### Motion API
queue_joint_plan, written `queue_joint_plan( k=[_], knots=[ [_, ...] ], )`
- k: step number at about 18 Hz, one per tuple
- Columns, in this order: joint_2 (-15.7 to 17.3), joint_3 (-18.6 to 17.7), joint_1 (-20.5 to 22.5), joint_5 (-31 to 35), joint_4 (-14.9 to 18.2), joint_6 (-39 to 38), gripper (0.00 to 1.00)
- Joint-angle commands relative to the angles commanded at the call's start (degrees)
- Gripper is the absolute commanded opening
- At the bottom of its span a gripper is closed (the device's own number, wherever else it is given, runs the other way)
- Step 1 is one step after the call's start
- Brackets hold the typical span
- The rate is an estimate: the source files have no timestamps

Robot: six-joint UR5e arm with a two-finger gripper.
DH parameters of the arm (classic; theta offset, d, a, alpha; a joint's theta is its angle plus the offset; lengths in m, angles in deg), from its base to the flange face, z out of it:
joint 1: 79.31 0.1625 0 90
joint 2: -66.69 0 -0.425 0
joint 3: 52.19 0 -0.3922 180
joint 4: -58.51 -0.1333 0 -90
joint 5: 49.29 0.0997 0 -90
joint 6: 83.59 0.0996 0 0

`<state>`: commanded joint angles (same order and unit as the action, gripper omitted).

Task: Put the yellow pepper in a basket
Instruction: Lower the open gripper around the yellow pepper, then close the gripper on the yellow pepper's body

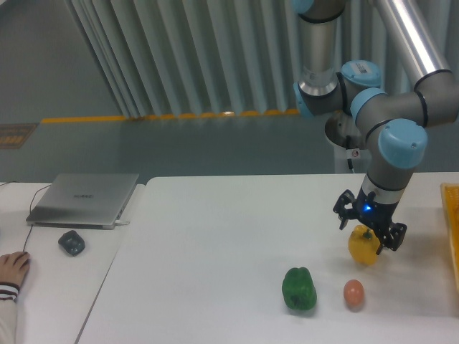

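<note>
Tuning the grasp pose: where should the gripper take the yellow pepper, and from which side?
Probably from above, fingers closing across the blocky body of the yellow pepper below its green stem. It sits upright with open table around it, and the open gripper hangs right over its top.

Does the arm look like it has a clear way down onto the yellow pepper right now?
Probably yes. The end effector hangs open just above the yellow pepper, fingers to either side of its top. The green pepper and the egg-shaped thing lie apart, nearer the camera.
</note>
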<state>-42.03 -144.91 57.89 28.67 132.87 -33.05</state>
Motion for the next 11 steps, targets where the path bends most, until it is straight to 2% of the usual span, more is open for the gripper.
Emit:
queue_joint_plan(
  k=[11],
  knots=[
    [-0.44, 0.18, -0.18, 3.78, -0.17, 0.18, 1.0]
  ],
)
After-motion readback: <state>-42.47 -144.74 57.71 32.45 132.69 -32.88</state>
